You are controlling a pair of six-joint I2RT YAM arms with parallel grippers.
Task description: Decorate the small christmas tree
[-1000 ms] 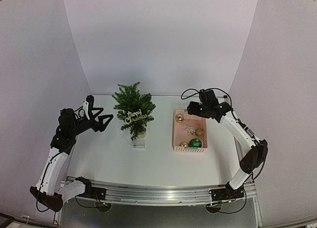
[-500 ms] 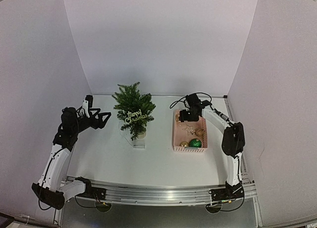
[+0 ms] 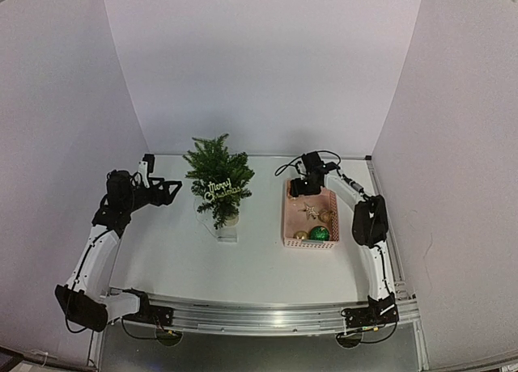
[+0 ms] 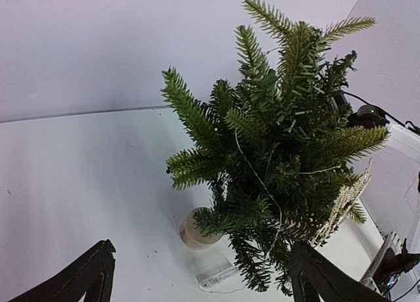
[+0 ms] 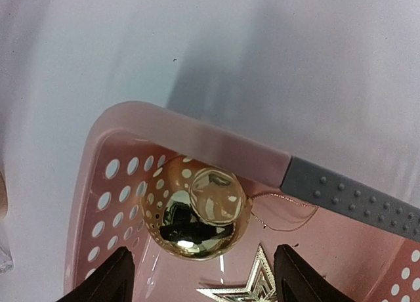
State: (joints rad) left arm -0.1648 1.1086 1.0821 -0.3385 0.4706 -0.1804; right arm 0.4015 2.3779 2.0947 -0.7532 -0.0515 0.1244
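A gold glitter script sign (image 3: 222,188) is reading "Merry Christmas", "Merry" above "Christmas", and is hanging on the front of the small christmas tree (image 3: 212,158), about halfway up. The left wrist view is catching it edge-on, its words unreadable there.

place: robot lab booth | evidence: plain white panel walls (image 3: 259,65), metal mounting rail (image 3: 259,314)

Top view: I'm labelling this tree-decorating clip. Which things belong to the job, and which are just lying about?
Job:
small christmas tree
pink basket
gold baubles
green bauble
gold star
Merry Christmas sign, already on the tree

Lying about:
small clear box at the tree's foot
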